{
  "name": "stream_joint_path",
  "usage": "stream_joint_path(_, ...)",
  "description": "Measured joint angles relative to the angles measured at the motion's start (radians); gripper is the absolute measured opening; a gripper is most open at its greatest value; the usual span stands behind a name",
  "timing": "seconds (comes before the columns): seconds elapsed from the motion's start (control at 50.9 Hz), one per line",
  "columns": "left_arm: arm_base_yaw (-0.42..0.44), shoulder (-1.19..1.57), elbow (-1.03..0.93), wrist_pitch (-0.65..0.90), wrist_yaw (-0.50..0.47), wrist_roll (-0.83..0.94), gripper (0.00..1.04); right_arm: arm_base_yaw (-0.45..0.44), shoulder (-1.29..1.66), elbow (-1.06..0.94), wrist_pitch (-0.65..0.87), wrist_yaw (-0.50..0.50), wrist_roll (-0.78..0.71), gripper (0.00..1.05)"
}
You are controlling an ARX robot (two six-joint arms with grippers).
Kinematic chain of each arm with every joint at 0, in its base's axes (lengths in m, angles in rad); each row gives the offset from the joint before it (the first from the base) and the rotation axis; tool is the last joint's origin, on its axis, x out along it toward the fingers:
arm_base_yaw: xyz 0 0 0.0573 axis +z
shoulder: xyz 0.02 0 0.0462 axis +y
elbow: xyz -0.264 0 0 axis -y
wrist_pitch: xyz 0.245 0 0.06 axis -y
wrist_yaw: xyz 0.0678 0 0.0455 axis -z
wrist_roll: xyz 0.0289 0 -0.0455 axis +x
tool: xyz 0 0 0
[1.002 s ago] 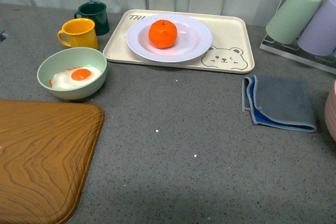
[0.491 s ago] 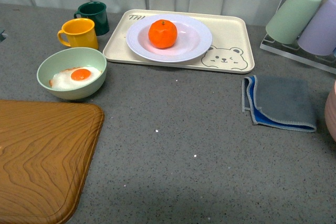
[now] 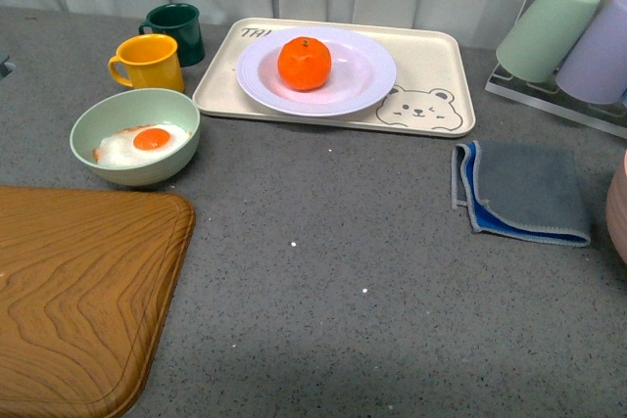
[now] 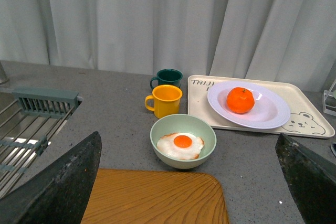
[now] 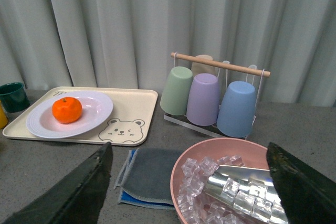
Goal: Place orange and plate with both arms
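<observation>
1. Front view: neither arm in frame. The orange (image 3: 304,63) sat in the plate (image 3: 367,78), and the plate sat on the cream bear tray (image 3: 431,95) at the far centre of the grey counter (image 3: 323,242).
2. Same view: green bowl (image 3: 135,136) with a fried egg (image 3: 144,142) left of the tray, yellow mug (image 3: 149,63) and dark green mug (image 3: 175,32) behind the bowl, wooden board (image 3: 78,291) near left, grey-blue cloth (image 3: 519,190) right.
3. Only the left wrist view caught a metal rack (image 4: 26,124) at the far left edge.
4. The right wrist view caught the pink bowl (image 5: 199,163) of ice with a metal scoop (image 5: 236,179), plus upturned cups (image 5: 205,98) on a stand.
5. Left gripper (image 4: 189,182): fingers spread wide, nothing between them; orange and plate well beyond it, to its right.
6. Right gripper (image 5: 189,192): fingers also spread, empty; orange and plate far off to its left, ice bowl just ahead of it.
</observation>
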Motion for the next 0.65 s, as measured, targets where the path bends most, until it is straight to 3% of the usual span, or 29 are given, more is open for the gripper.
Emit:
stream_joint_path(0.079,0.0,0.0,0.0,0.0,0.0,0.0,0.98,0.0,0.0,0.0,0.0,0.0,0.002,0.97)
stream_joint_path(0.648,0.0,0.0,0.0,0.0,0.0,0.0,0.98,0.0,0.0,0.0,0.0,0.0,0.001,0.95)
